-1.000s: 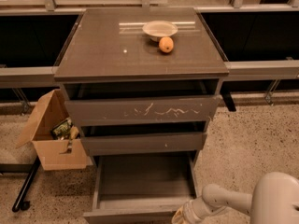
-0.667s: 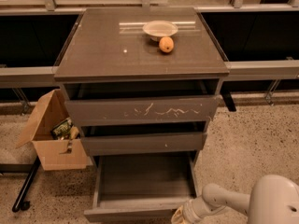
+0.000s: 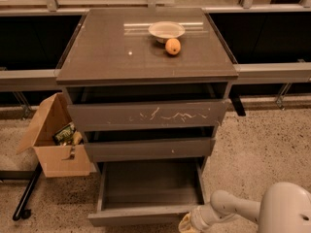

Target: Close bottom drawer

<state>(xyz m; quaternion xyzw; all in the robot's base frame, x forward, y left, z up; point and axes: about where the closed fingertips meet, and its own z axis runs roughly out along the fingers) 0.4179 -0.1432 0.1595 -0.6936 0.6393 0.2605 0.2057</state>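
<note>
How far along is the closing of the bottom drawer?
Done: nothing yet; the bottom drawer stands pulled far out, its grey inside showing. In hand: the gripper is low at the right end of the drawer's front. Left: push it in until its front lines up with the middle drawer.

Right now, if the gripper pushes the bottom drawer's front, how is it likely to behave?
The bottom drawer looks empty, so it should probably slide in lightly. Its flat front seems rigid, unlikely to flex. The gripper sits by the front's right end, so an off-centre push might skew it slightly.
</note>
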